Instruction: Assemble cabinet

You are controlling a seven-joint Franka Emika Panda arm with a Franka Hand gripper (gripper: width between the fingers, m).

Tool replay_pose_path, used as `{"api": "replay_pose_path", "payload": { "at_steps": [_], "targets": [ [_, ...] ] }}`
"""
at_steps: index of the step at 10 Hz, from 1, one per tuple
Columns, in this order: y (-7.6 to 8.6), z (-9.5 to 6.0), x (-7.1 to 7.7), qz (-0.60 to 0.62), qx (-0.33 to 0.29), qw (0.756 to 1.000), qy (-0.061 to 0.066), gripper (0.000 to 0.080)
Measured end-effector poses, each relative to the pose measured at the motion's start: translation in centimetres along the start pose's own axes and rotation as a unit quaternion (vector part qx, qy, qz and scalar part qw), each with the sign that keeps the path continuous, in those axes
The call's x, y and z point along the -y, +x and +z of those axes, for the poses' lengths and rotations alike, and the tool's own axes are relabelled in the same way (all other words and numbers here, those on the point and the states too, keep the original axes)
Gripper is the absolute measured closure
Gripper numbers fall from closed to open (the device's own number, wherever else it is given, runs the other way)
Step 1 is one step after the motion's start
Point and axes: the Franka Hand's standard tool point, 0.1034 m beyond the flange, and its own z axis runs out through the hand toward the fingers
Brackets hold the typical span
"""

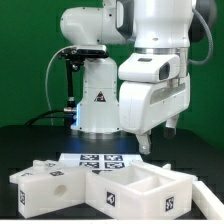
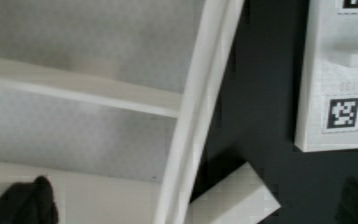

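My gripper (image 1: pixel 156 138) is wide open and has nothing in it. In the wrist view I see one dark fingertip (image 2: pixel 30 200) on one side and only a dim bit of the other one at the far edge.

The matte white plastic cabinet box with little rooms inside (image 1: pixel 140 190) sits on the black table right under me, on the exterior view's right. I hang over it and I am not touching it.

The thin white side wall of the box (image 2: pixel 197 110) is what matters. It runs long and straight through the gap between my fingers, across the line from one to the other. One finger is over a room inside the box and the other is outside it. I think going straight down would put that wall between them.

Past the wall, a flat white slab panel with a black-and-white tag (image 2: pixel 341 90) lies apart from the box.
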Motion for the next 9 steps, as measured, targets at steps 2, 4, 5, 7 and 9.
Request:
{"api": "replay_pose_path", "payload": {
  "at_steps": [2, 4, 5, 7, 9],
  "targets": [
    [0.0, 0.0, 0.0, 0.000, 0.000, 1.000, 0.000, 0.0002],
    [0.0, 0.1, 0.0, -0.001, 0.001, 1.000, 0.000, 0.0002],
    [0.0, 0.1, 0.0, 0.000, 0.001, 1.000, 0.000, 0.0002],
    [-0.3, 0.2, -1.8, 0.024, 0.003, 1.000, 0.004, 0.0002],
    [0.4, -0.4, -2.8, 0.087, -0.005, 0.996, -0.002, 0.0002]
  ]
}}
